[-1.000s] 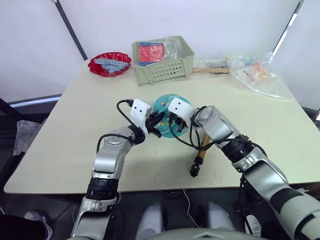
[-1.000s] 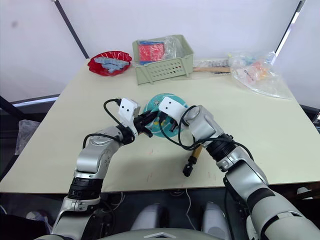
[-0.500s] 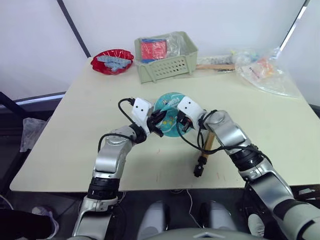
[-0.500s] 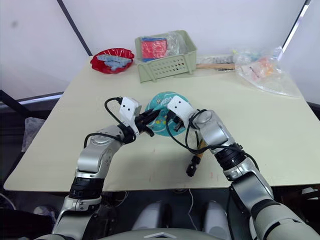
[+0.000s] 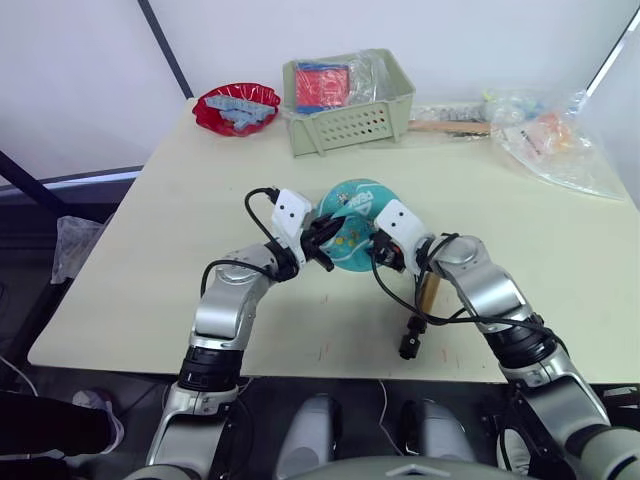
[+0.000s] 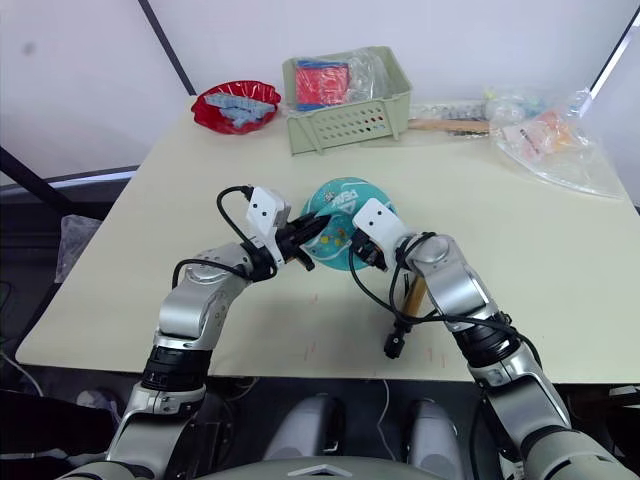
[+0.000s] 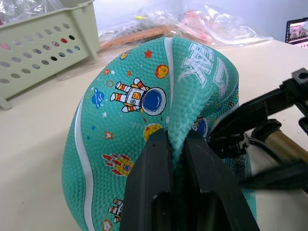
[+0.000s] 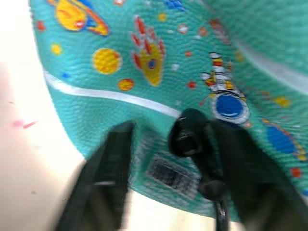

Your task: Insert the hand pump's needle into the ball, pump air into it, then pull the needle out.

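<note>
Left jaws pinch a fold of the ball (image 7: 144,110); right jaws, parted, have let go of the hose tip against it.

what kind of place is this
Probably a robot test setup, not a home: a plain table against bare white walls, with a basket, a red bowl and plastic bags as props.

Bright, even light falls from overhead; shadows on the bench (image 5: 150,260) are soft. The right wrist view is blurred; the left is sharp.
</note>
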Motion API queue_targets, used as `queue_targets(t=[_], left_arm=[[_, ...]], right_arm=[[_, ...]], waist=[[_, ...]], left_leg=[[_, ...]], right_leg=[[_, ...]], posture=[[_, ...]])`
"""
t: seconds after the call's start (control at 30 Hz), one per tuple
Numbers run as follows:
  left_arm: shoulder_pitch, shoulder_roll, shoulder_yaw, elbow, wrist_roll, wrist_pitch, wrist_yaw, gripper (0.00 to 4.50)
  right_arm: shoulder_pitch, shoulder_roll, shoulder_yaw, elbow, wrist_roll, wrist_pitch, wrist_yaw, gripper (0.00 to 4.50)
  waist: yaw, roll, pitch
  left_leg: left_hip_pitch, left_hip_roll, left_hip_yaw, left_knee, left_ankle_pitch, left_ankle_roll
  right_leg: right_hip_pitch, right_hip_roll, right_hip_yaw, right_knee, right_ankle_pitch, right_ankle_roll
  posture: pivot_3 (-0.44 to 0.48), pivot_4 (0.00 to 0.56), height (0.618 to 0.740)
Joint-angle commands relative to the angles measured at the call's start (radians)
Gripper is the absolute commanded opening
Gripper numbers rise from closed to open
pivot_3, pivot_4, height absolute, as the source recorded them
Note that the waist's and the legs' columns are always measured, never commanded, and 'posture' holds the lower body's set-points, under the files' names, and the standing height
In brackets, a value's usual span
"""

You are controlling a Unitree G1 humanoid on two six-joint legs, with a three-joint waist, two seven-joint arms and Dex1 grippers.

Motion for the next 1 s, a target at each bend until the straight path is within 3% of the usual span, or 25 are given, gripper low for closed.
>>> queue_targets(t=[0.03, 0.27, 0.5, 0.63, 0.77, 1.0], left_arm=[[0.03, -0.013, -0.082, 0.063, 0.003, 0.031, -0.029, 0.0], [0.032, -0.009, -0.085, 0.056, 0.001, 0.033, -0.032, 0.0], [0.032, -0.006, -0.088, 0.051, 0.002, 0.033, -0.035, 0.0], [0.032, 0.004, -0.095, 0.055, 0.011, 0.021, -0.041, 0.0], [0.034, 0.006, -0.099, 0.062, 0.013, 0.011, -0.044, 0.0], [0.008, 0.016, -0.103, 0.109, 0.014, -0.017, -0.062, 0.0]], right_arm=[[0.026, -0.03, -0.067, -0.084, 0.045, -0.023, 0.007, 3.55], [0.121, -0.081, -0.182, -0.2, 0.151, -0.131, 0.033, 3.55], [0.325, -0.143, -0.353, -0.31, 0.35, -0.322, 0.146, 3.55], [0.414, -0.201, -0.423, -0.307, 0.38, -0.45, 0.201, 3.55], [0.507, -0.236, -0.532, -0.32, 0.482, -0.467, 0.23, 4.41], [0.693, -0.292, -0.683, -0.288, 0.621, -0.572, 0.377, 4.41]], waist=[[0.003, 0.0, 0.0], [0.006, 0.0, 0.002], [0.006, -0.002, 0.004], [0.007, -0.003, 0.005], [0.008, -0.004, 0.005], [0.011, -0.004, 0.005]], left_leg=[[-0.003, 0.0, -0.001, 0.001, 0.0, 0.0], [-0.008, -0.008, -0.01, 0.003, 0.0, 0.0], [-0.008, -0.012, -0.013, 0.003, 0.0, 0.0], [-0.007, -0.012, -0.014, 0.003, 0.0, 0.0], [-0.007, -0.013, -0.014, 0.003, 0.0, 0.0], [-0.006, -0.013, -0.014, 0.003, 0.0, 0.001]], right_leg=[[-0.002, 0.001, 0.0, 0.0, 0.0, 0.0], [-0.003, 0.002, 0.0, 0.0, -0.001, 0.002], [-0.001, 0.001, 0.002, 0.0, -0.004, 0.007], [0.0, 0.001, 0.002, 0.0, -0.004, 0.007], [0.001, 0.001, 0.002, 0.0, -0.004, 0.007], [0.003, 0.0, 0.001, 0.0, -0.004, 0.007]], posture=[[0.0, 0.15, 0.738], [0.0, 0.15, 0.738], [0.0, 0.15, 0.738], [0.0, 0.15, 0.738], [0.0, 0.15, 0.738], [0.0, 0.15, 0.738]])
